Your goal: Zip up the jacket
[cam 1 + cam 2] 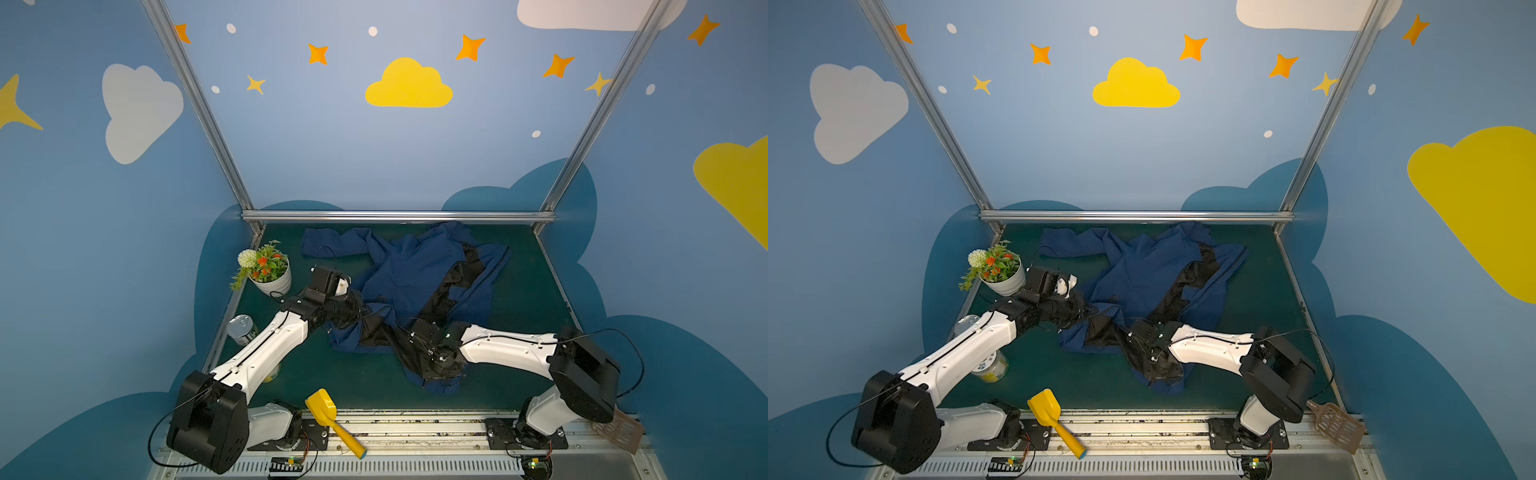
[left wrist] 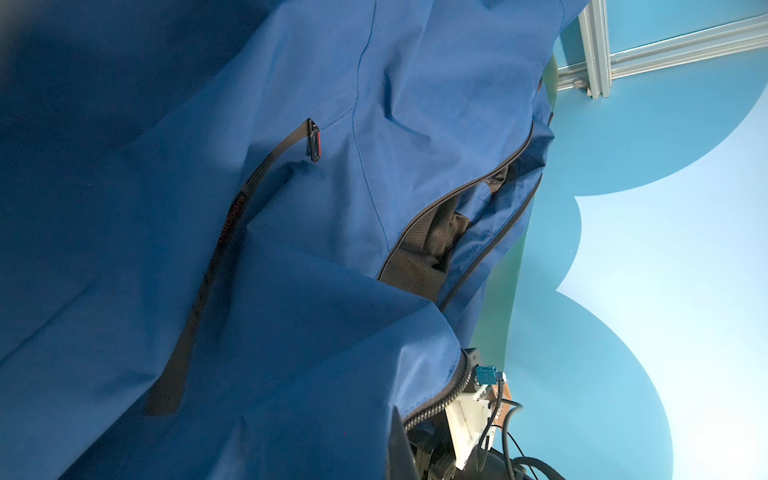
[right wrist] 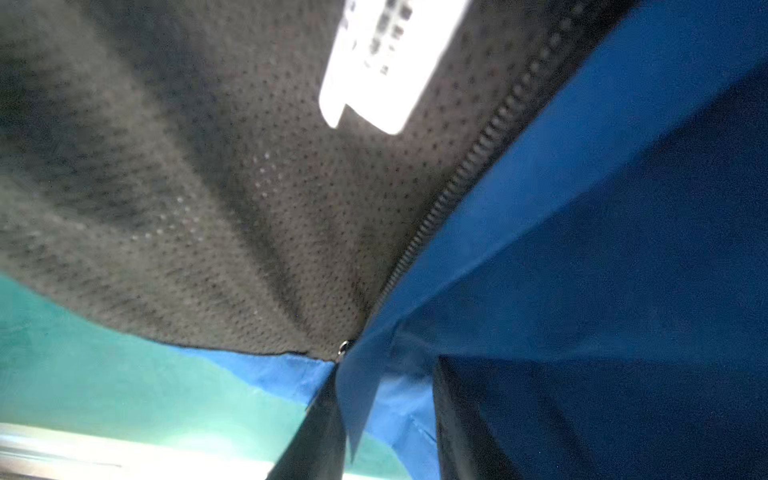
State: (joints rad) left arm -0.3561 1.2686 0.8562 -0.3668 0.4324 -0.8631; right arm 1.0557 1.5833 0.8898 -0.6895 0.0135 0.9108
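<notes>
Navy fabric at the edge of the jacket is pinched in the clenched jaws of the left gripper, though the fingers are buried in cloth in both top views. The right gripper is sunk into the black lining near the table's front edge. Whether its jaws are clenched or released cannot be told: only two dark wedges with a blue fold between them are seen in the right wrist view. There alone the perforated mesh lining, a blurred white label and the teeth of the front zipper are shown close. Only in the left wrist view is the black chest-pocket zipper shown, and there the front zipper is seen gaping over mesh. The jacket is spread, unzipped, across the middle and back of the green table. Seen only from above are a potted plant, a can and a yellow scoop; a brown slotted scoop is shown whole in a top view.
</notes>
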